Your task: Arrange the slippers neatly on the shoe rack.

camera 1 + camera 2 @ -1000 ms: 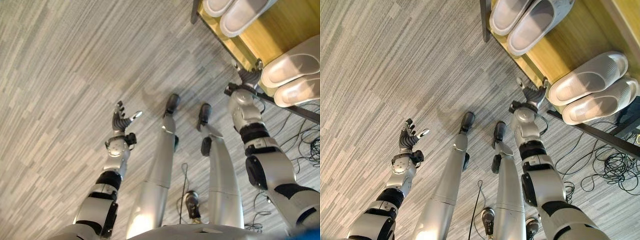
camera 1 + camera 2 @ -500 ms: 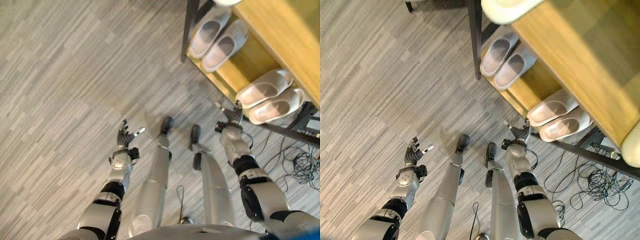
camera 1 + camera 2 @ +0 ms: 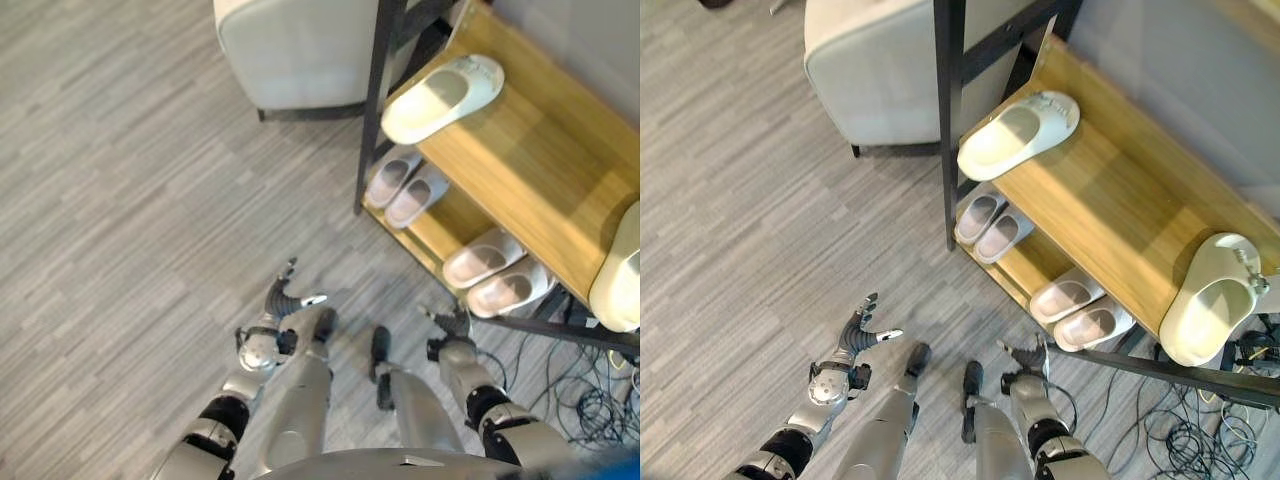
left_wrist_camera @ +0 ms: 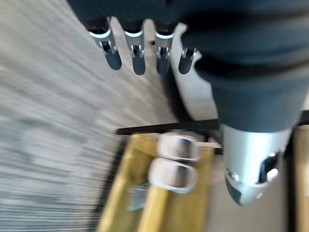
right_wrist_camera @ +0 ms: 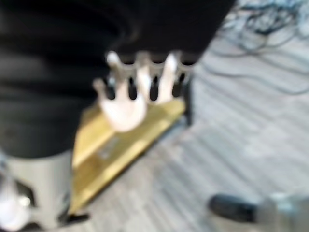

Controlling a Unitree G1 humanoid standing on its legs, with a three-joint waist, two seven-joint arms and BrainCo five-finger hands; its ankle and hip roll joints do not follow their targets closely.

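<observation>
Over the grey striped floor [image 3: 120, 250], seen through my left eye, my left hand [image 3: 285, 303] hangs with fingers spread and thumb out, holding nothing. My right hand [image 3: 450, 322] hangs low near the shoe rack [image 3: 520, 160], fingers loosely splayed, empty as well. On the rack's wooden middle shelf lie two cream slippers well apart: one cream slipper [image 3: 442, 97] at the far left end, the other cream slipper [image 3: 618, 270] at the right end. On the lower shelf sit two grey pairs, each pair side by side: the far grey pair [image 3: 405, 188] and the near grey pair [image 3: 497, 271].

Through my right eye, a pale upholstered seat [image 3: 880, 70] stands on the floor just left of the rack's black post [image 3: 948, 120].

From my left wrist, my straight fingers [image 4: 138, 53] stretch out over the floor, and past them a grey pair of slippers [image 4: 176, 159] rests on a wooden shelf.

From my right wrist, my fingers [image 5: 145, 79] hang relaxed and bare, with the rack's wooden shelf edge [image 5: 125, 145] beyond them
</observation>
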